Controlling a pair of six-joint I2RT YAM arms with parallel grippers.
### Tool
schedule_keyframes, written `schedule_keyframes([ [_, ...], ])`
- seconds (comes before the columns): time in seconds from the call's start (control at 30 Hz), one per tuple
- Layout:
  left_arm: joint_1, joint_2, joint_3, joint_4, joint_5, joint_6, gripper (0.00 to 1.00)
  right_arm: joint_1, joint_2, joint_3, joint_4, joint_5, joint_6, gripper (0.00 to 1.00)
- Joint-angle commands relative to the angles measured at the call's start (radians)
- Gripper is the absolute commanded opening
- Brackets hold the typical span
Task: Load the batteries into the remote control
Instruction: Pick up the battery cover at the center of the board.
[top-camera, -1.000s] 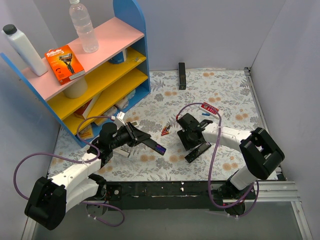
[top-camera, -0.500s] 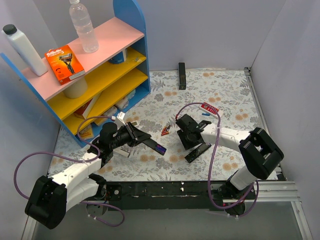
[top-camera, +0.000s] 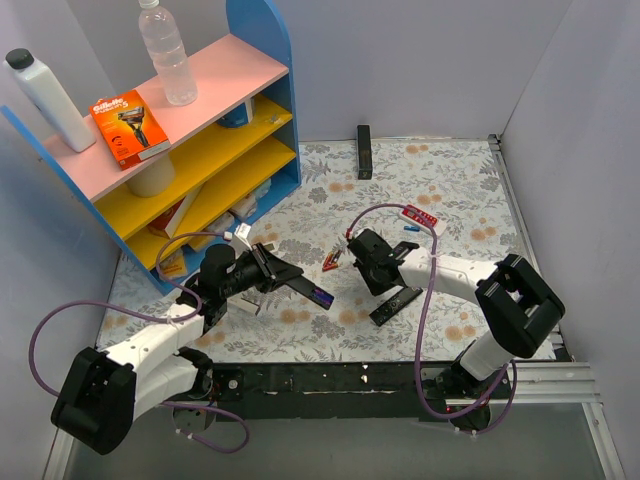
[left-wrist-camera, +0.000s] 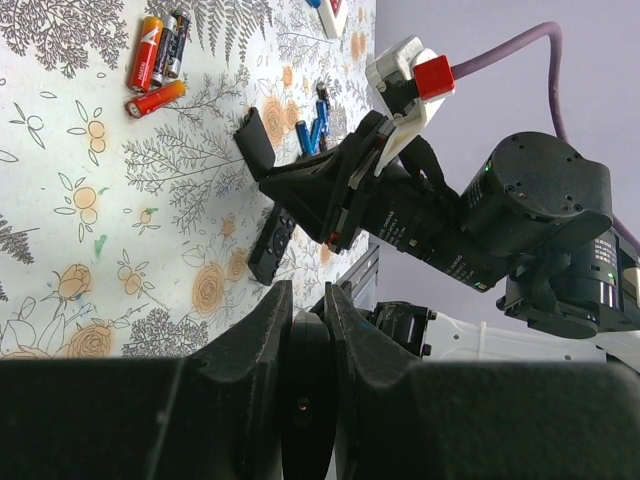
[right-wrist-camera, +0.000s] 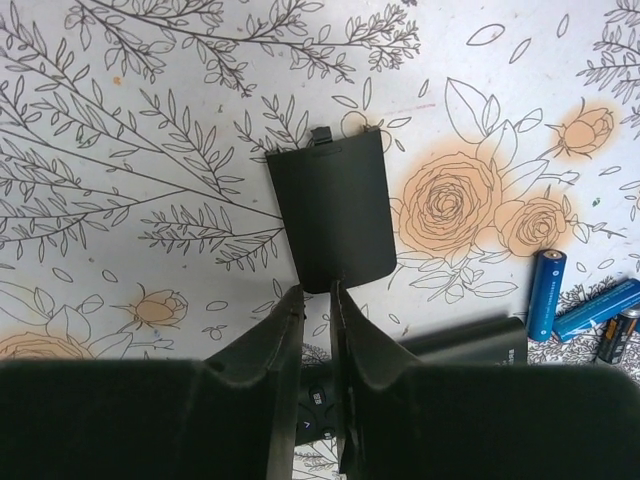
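Note:
My left gripper (top-camera: 266, 272) is shut on a slim black remote (top-camera: 300, 287) and holds it above the mat. In the left wrist view the remote (left-wrist-camera: 305, 400) shows end-on between the jaws of the left gripper (left-wrist-camera: 308, 300). My right gripper (top-camera: 355, 252) hovers low, its jaws almost together with nothing between them. The right gripper (right-wrist-camera: 318, 295) has its tips at the near edge of a black battery cover (right-wrist-camera: 335, 215) lying flat on the mat. Two blue batteries (right-wrist-camera: 546, 295) lie to its right and also show in the left wrist view (left-wrist-camera: 310, 130).
A second black remote (top-camera: 397, 302) lies buttons-up under my right wrist. Red and orange cells (top-camera: 333, 260) lie between the grippers. A red-and-white remote (top-camera: 420, 215) and another black remote (top-camera: 364, 150) lie farther back. A blue shelf unit (top-camera: 200, 150) stands at the left.
My right gripper has moved only slightly, staying low by the black remote on the mat. My left gripper holds its remote still.

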Motion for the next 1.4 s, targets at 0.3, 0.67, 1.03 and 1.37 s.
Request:
schedule_keyframes([
  [0.3, 0.012, -0.023, 0.011, 0.031, 0.021, -0.010, 0.00, -0.023, 0.020, 0.090, -0.127, -0.054, -0.138, 0.71],
  [0.67, 0.016, -0.039, 0.011, 0.019, 0.023, -0.005, 0.00, -0.112, 0.047, 0.101, -0.123, -0.193, -0.385, 0.70],
  [1.03, 0.016, -0.042, 0.011, 0.025, 0.035, -0.001, 0.00, -0.145, 0.079, 0.081, -0.051, -0.334, -0.552, 0.70],
  [1.37, 0.019, -0.047, 0.010, 0.031, 0.043, 0.002, 0.00, -0.157, 0.141, 0.055, -0.024, -0.380, -0.591, 0.63],
])
